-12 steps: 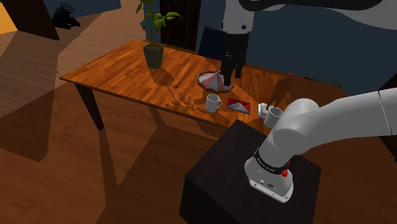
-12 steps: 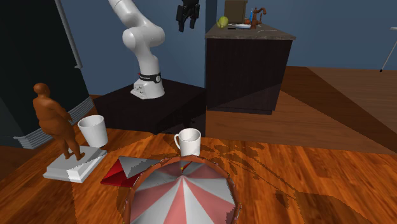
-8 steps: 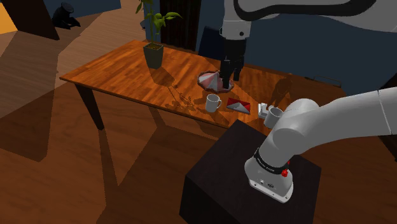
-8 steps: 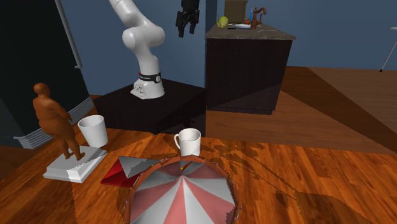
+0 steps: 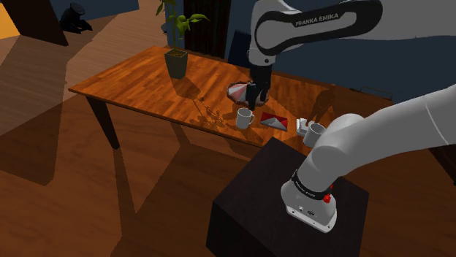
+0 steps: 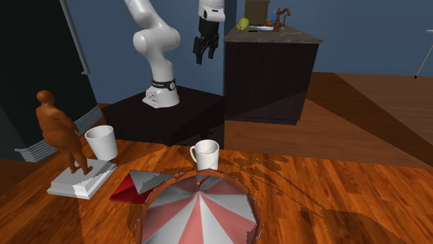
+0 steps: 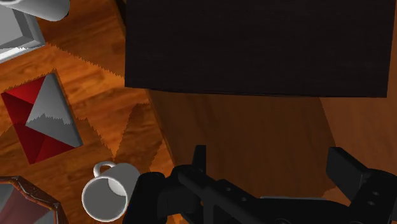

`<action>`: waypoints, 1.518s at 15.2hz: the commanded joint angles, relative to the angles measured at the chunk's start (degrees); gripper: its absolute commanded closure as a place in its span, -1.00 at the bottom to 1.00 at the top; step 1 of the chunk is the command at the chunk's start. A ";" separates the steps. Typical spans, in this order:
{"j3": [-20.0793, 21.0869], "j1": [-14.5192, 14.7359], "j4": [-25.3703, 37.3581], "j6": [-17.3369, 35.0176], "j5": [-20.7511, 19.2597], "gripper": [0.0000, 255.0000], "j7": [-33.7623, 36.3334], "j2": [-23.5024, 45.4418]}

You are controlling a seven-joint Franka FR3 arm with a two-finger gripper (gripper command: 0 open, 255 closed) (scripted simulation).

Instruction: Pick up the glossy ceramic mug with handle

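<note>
The white glossy mug (image 5: 244, 118) with a handle stands upright near the table's front edge, between a striped dish and a red-and-grey card. It is also in the second exterior view (image 6: 206, 154) and the wrist view (image 7: 109, 194), its handle turned toward the card. My black gripper (image 5: 256, 98) hangs open high above the floor between the table and the stand, on my side of the mug. It shows high over the stand in the second exterior view (image 6: 202, 55). In the wrist view the gripper (image 7: 273, 168) has nothing between its fingers, and the mug lies off to one side of them.
A second white cup (image 5: 315, 133) without a visible handle stands by a brown figurine (image 6: 59, 132) on a grey base. A red-and-white striped dish (image 5: 243, 91), a red-and-grey card (image 5: 274, 120) and a potted plant (image 5: 175, 58) share the wooden table (image 5: 139, 80). The dark stand (image 5: 285, 197) adjoins the table.
The arm has swung down and the gripper has dropped lower. Its fingers stay open. Nothing on the table has moved.
</note>
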 commanded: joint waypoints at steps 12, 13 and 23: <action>-6.93 -4.22 1.11 28.35 -4.88 -1.00 -7.63 24.58; -7.38 -4.46 1.80 30.26 -4.85 -1.00 -8.27 26.80; -9.22 -7.84 13.04 45.34 -0.46 -1.00 -16.25 49.48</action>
